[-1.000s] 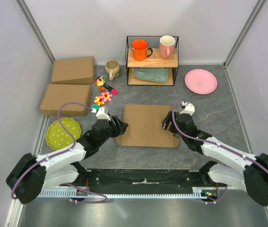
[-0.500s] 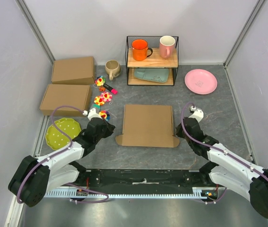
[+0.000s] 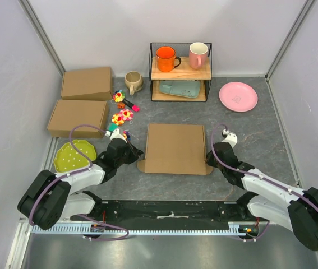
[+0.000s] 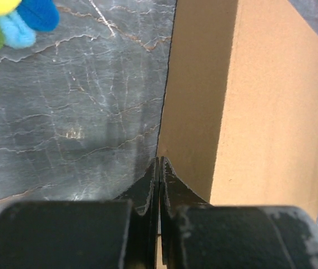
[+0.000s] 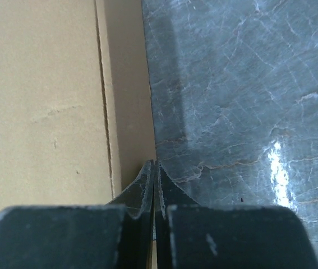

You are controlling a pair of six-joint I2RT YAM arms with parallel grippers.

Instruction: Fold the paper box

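The paper box lies flat and closed in the middle of the table, with a small tab sticking out at each near corner. My left gripper is shut, its tips low beside the box's left wall. In the left wrist view the fingertips meet at the foot of that wall. My right gripper is shut too, close against the box's right edge. The right wrist view shows its tips on the table beside the box's right wall. Nothing shows as gripped in either one.
Two other brown boxes lie at the back left. A green plate and colourful toys are near my left arm. A wire rack with mugs, a beige mug and a pink plate stand behind.
Both grippers stood open over the box's side edges a second ago. They drew outward and shut, then came back in beside the box. The box has not moved.
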